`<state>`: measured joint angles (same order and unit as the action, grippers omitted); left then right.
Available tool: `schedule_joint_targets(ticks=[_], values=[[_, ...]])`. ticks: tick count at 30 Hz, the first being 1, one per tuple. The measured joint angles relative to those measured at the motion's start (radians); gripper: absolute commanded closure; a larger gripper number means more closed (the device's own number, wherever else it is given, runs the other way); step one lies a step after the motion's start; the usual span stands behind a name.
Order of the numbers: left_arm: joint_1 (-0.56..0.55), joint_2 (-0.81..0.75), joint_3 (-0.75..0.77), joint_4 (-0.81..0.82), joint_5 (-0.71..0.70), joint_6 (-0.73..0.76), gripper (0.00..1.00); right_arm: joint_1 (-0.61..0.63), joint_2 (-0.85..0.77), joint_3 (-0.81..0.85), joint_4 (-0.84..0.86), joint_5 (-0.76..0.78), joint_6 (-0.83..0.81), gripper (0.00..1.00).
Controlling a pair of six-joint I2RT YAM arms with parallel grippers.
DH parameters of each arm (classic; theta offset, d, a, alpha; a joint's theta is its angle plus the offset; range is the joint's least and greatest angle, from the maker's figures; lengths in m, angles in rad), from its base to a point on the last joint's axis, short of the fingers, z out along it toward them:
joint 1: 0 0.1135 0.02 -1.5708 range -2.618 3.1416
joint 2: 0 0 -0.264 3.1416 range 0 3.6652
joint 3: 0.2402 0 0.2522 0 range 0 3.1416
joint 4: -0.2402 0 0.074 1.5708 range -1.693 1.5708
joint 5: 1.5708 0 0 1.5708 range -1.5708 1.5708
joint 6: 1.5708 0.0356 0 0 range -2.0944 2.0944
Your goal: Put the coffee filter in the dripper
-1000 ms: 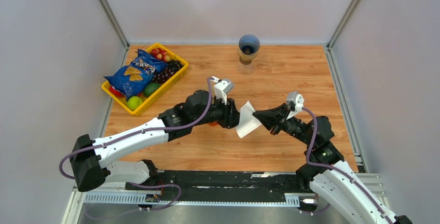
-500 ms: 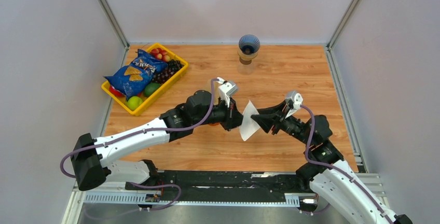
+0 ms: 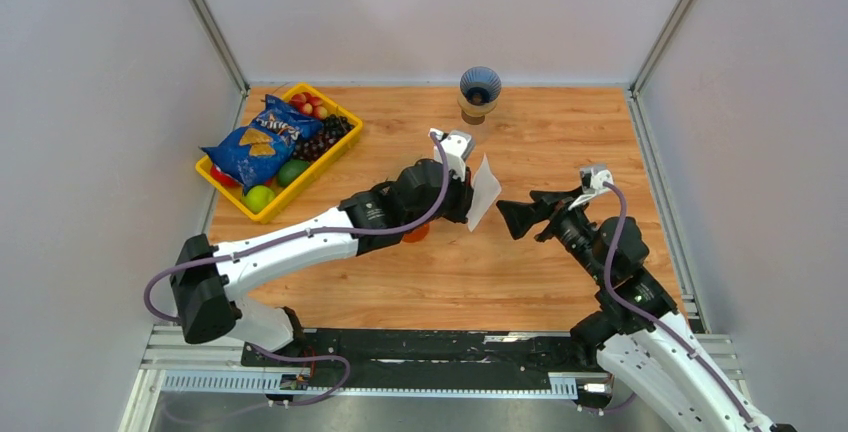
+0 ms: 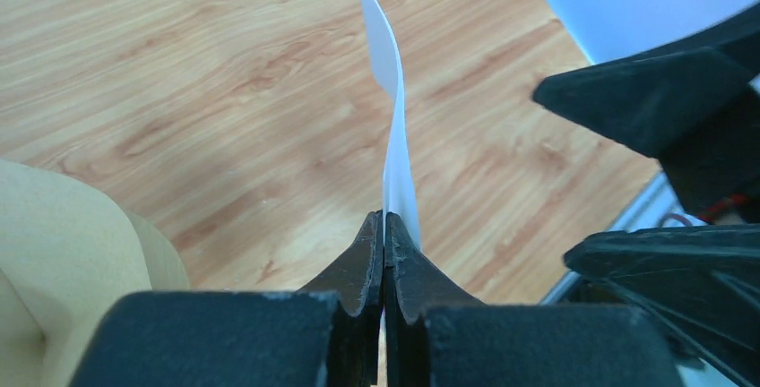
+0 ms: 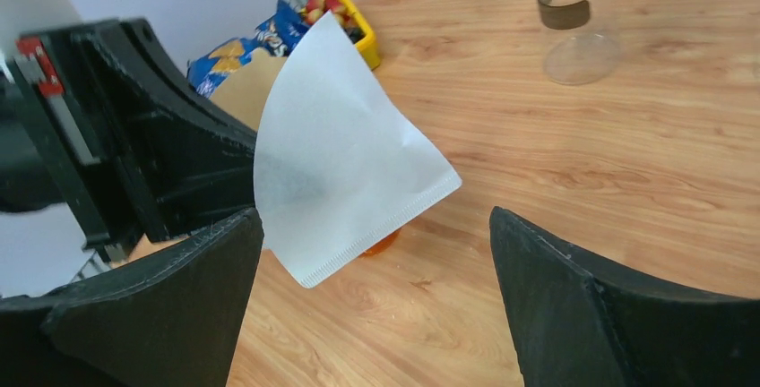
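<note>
The coffee filter (image 3: 484, 192) is a white paper cone, pinched flat at one edge by my left gripper (image 3: 468, 198) and held above the table's middle. The left wrist view shows the filter (image 4: 395, 136) edge-on, rising from the shut left gripper (image 4: 384, 219). My right gripper (image 3: 516, 218) stands open just right of the filter, not touching it. Seen from the right wrist, the filter (image 5: 345, 150) hangs ahead of the wide-open right gripper (image 5: 374, 217). The dripper (image 3: 480, 85), blue and ribbed, sits on a glass carafe (image 5: 578, 47) at the table's far edge.
A yellow tray (image 3: 336, 155) with a blue chip bag (image 3: 262, 139) and fruit stands at the far left. A small orange object (image 3: 415, 235) lies on the table beneath the left arm. A tan paper-like object (image 4: 63, 253) shows beside the left gripper.
The right gripper has opened, let go of the filter and drawn back to the right. The left gripper has shut on the filter and carried it farther from the bases.
</note>
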<state>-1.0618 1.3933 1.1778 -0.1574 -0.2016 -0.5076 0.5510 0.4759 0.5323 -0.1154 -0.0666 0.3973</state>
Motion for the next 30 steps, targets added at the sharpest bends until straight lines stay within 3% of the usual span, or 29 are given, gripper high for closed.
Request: schedule_joint_targets(ticks=[8, 16, 30], values=[[-0.058, 0.083, 0.06, -0.073, -0.162, 0.039, 1.0, 0.0, 0.045, 0.072, -0.07, 0.13, 0.125, 0.0], [-0.09, 0.115, 0.109, -0.099, -0.197, 0.077, 1.0, 0.0, 0.21, 0.149, -0.072, 0.081, 0.148, 0.0], [-0.102, 0.118, 0.113, -0.114, -0.201, 0.091, 1.0, 0.0, 0.277, 0.155, -0.071, 0.043, 0.151, 0.0]])
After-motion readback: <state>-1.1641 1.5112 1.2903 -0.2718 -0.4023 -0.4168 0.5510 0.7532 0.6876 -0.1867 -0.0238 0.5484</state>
